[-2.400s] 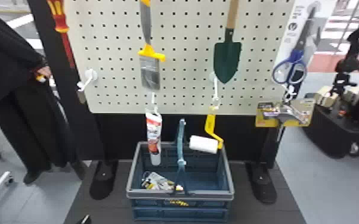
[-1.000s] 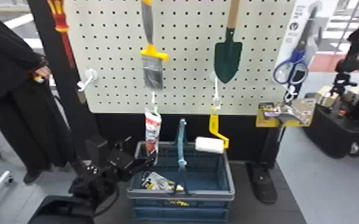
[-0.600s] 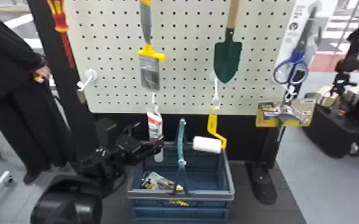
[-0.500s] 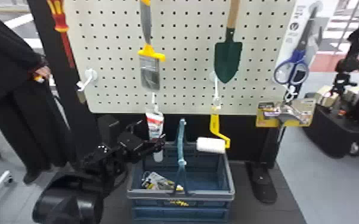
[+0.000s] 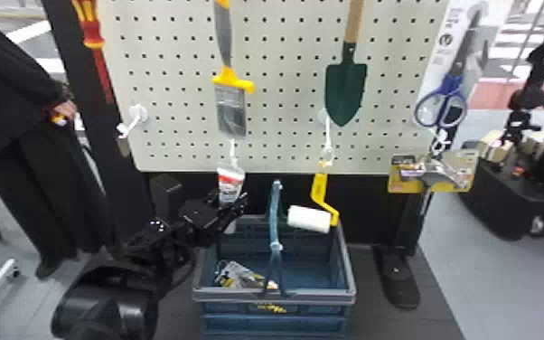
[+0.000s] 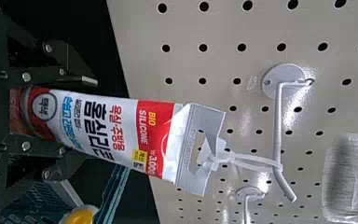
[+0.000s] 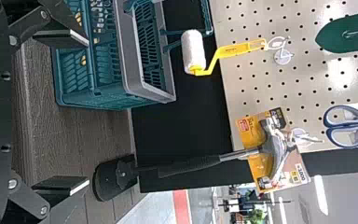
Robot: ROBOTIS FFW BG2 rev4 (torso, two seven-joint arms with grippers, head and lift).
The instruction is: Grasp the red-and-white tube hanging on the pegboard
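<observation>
— While the left arm (image 5: 162,235) is up at the pegboard (image 5: 284,135), where's the red-and-white tube (image 6: 107,133)?

— Hanging by its tie from a white hook (image 6: 276,121), its lower body clenched between the left jaws. The grasp looks made. Next, I'd judge, it needs lifting clear of the hook's tip. The right jaws, parked facing the crate (image 7: 140,51), gape wide.

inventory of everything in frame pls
pegboard: 1, white, behind basket
tube: 1, red-and-white, hanging at pegboard's lower edge
paintbrush: 1, yellow-banded, above tube
trowel: 1, green, board centre
scissors: 1, blue, board's right edge
screwdriver: 1, red-yellow, left post
roller: 1, white, yellow handle, over basket
hammer: 1, yellow card, lower right
basket: 1, blue, below board
left gripper: 1, black, at tube's lower end
right gripper: 1, black, open, facing basket
</observation>
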